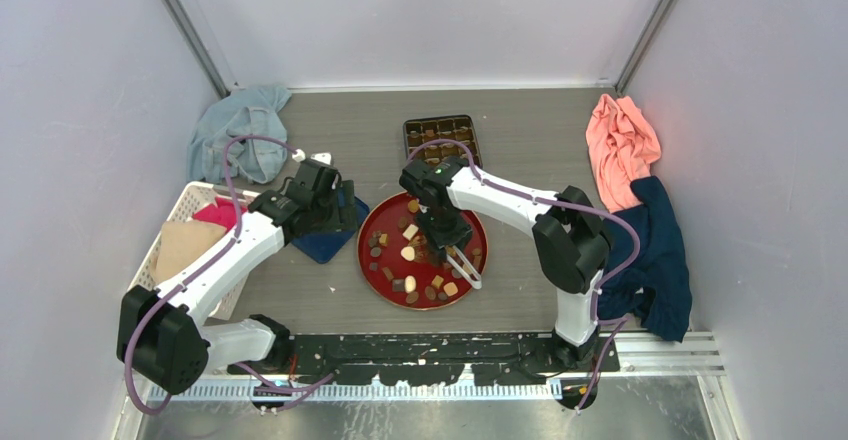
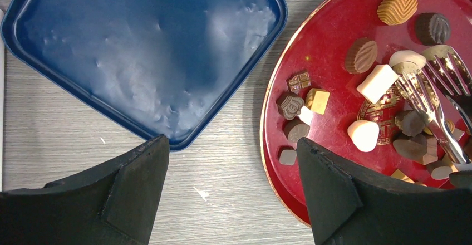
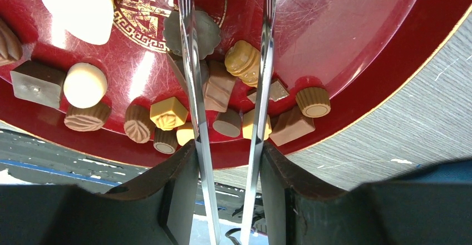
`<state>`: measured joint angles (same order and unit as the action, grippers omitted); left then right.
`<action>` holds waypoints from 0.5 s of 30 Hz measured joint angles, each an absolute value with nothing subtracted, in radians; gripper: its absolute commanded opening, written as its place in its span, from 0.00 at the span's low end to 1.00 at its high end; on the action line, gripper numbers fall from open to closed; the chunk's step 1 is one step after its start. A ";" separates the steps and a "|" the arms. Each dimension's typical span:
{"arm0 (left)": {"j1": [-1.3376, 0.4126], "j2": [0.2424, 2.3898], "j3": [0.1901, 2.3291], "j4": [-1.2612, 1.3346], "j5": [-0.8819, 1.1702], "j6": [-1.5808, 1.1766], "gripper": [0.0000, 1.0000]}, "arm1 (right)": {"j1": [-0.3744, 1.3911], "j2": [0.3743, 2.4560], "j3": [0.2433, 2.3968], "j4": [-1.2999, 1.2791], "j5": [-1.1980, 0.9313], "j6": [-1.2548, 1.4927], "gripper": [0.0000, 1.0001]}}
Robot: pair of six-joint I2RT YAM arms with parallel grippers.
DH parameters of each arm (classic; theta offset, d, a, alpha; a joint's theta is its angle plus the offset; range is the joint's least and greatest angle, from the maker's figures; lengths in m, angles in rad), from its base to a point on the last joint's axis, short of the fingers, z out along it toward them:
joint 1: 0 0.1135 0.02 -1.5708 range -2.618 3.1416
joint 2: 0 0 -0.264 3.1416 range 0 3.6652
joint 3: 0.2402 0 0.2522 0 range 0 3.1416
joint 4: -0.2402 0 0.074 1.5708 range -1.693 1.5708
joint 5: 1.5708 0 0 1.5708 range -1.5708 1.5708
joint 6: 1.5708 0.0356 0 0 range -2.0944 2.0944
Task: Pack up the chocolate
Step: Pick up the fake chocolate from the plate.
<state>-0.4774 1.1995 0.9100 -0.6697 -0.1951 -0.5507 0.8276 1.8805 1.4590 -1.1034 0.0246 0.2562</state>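
My left tool (image 2: 232, 145) hangs released and empty over the grey wood-grain bench (image 2: 55, 145), its two black fingers spread wide. It sits above the gap between the blue square plastic tray (image 2: 139, 50) on its left and the round red lacquered plate (image 2: 328, 39) on its right. My right tool (image 3: 228, 145) is clenched on a pair of silver metal tongs (image 3: 190, 61), with both black fingers pressed against the outsides of the two arms. Those arms reach out low over the plate with a gap between them. From the left wrist camera I can see their forked tips down among the pieces by the plate's gold emblem. I cannot tell whether anything is caught between them. The chocolate (image 3: 84, 84) all lies loose on the red plate: cream-white domes, tan and orange-brown ridged rounds, and dark squares. It is scattered across the middle and crowded along one stretch of the rim. Just beyond the plate, on the far side, sits a dark rectangular compartment tray (image 1: 443, 138). What its cells hold is too small for me to make out.
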 measured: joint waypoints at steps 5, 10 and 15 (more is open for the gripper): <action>-0.477 1.198 0.910 -0.670 -0.195 -0.551 0.85 | 0.828 1.880 1.459 -1.103 0.025 0.256 0.31; -0.477 1.198 0.910 -0.670 -0.195 -0.551 0.85 | 0.828 1.879 1.459 -1.103 0.030 0.256 0.25; -0.477 1.198 0.910 -0.670 -0.195 -0.551 0.85 | 0.828 1.853 1.459 -1.105 0.044 0.258 0.22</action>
<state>-0.4774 1.1980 0.9096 -0.6701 -0.1951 -0.5507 0.8276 1.8534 1.4590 -1.1053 0.0441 0.2577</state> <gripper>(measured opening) 0.850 0.459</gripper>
